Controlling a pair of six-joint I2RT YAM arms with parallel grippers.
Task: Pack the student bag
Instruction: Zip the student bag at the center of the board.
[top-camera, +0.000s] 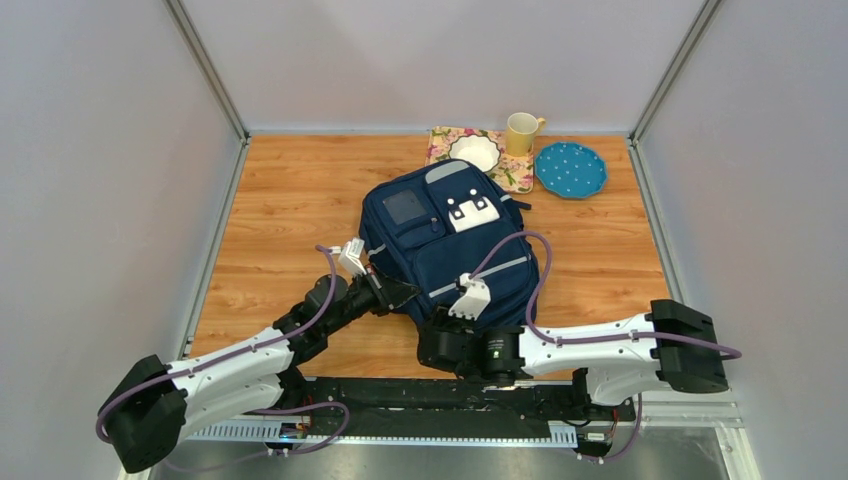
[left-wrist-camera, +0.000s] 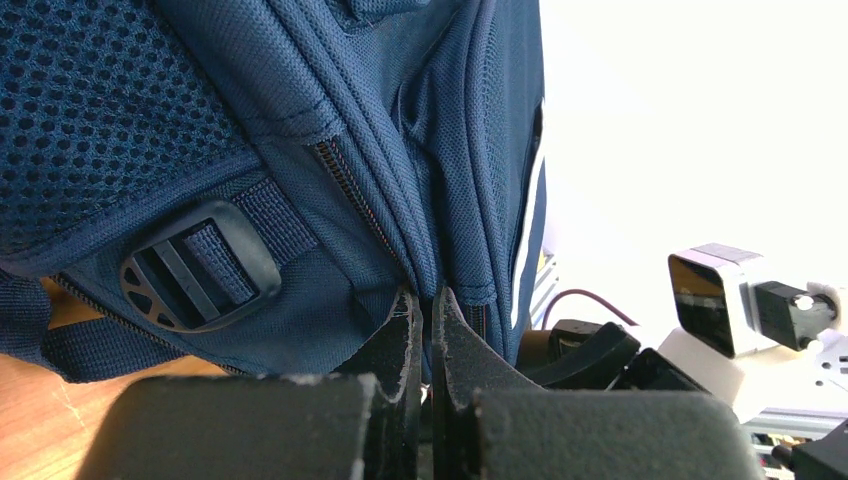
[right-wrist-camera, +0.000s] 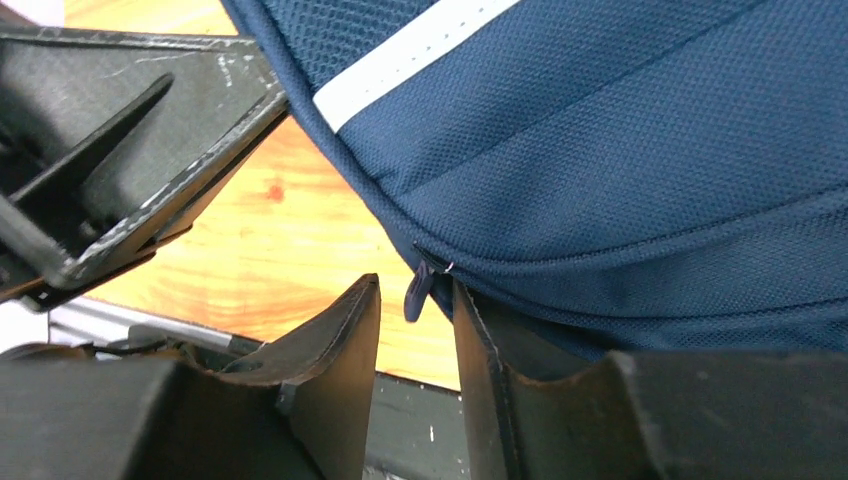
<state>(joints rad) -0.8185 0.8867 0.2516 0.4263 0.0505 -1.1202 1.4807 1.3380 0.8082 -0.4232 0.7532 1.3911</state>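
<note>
The student bag (top-camera: 450, 235), a navy backpack with grey stripes and a white dotted patch, lies flat mid-table. My left gripper (top-camera: 402, 293) is at its near-left edge. In the left wrist view the left gripper (left-wrist-camera: 428, 300) is shut on a fold of the bag's fabric (left-wrist-camera: 330, 120) beside a zipper seam, with a black strap buckle (left-wrist-camera: 195, 268) to the left. My right gripper (top-camera: 434, 326) is at the bag's near edge. In the right wrist view the right gripper (right-wrist-camera: 415, 300) is open, with a small dark zipper pull (right-wrist-camera: 417, 290) hanging between its fingers.
A yellow mug (top-camera: 521, 132), a blue dotted plate (top-camera: 571, 169) and a floral mat (top-camera: 515, 175) bearing a white bowl (top-camera: 473, 151) sit at the back right behind the bag. Grey walls enclose the wooden table (top-camera: 290, 220) on three sides.
</note>
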